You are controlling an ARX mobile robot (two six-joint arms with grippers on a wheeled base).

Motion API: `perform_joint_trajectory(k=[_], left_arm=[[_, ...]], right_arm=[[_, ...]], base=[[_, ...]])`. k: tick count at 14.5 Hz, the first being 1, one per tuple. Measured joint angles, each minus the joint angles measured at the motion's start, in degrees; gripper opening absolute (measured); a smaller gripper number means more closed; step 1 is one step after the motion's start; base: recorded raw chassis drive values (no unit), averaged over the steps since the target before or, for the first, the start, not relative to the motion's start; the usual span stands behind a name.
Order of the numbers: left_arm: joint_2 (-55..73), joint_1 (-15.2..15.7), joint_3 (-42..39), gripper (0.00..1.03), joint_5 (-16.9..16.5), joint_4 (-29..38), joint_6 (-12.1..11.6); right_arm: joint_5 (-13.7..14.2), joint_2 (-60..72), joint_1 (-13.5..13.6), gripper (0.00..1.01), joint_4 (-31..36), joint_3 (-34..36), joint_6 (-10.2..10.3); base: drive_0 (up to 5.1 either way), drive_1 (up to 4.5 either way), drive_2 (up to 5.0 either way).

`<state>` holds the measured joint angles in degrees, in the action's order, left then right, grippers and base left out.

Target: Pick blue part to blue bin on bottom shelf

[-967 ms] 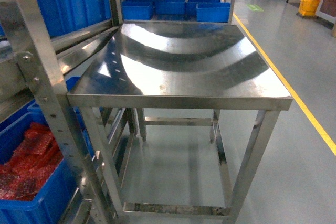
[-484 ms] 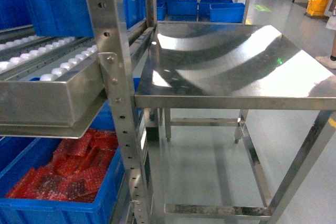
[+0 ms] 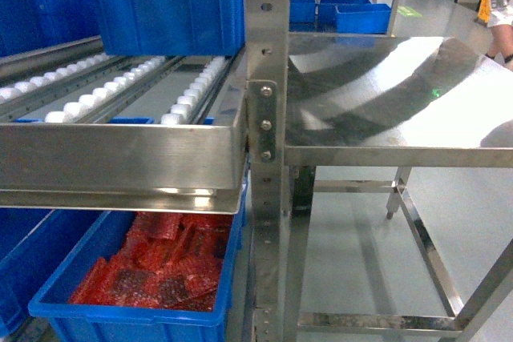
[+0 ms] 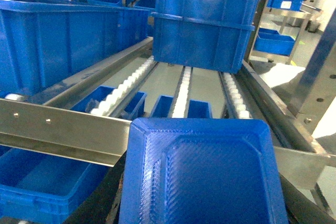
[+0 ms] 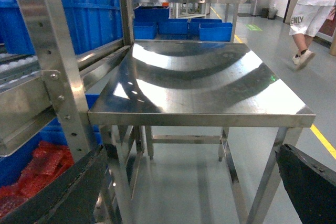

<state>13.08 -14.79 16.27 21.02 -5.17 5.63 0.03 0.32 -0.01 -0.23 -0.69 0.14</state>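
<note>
No gripper is seen in the head view: the shelf (image 3: 120, 154) with its white rollers lies at nine o'clock, a steel table (image 3: 401, 94) at three o'clock. From the left wrist, the blue part (image 4: 202, 177) fills six o'clock, seemingly clamped by the left gripper (image 4: 205, 211) over the front rail; a blue bin (image 4: 207, 24) stands on the rollers at twelve o'clock. From the right wrist, the right gripper (image 5: 189, 192) is seen spread wide and empty. Pickup is judged done; placing in the bin remains
</note>
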Motion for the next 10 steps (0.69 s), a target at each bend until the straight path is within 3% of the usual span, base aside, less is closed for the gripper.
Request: perform_joint_trajectory(k=[10], left_arm=[[0.04, 0.0, 0.0, 0.43, 0.04, -0.04, 0.0]], right_arm=[[-0.02, 0.0, 0.0, 0.98, -0.11, 0.0, 0.02]], base=[[0.1, 4.17, -4.0]])
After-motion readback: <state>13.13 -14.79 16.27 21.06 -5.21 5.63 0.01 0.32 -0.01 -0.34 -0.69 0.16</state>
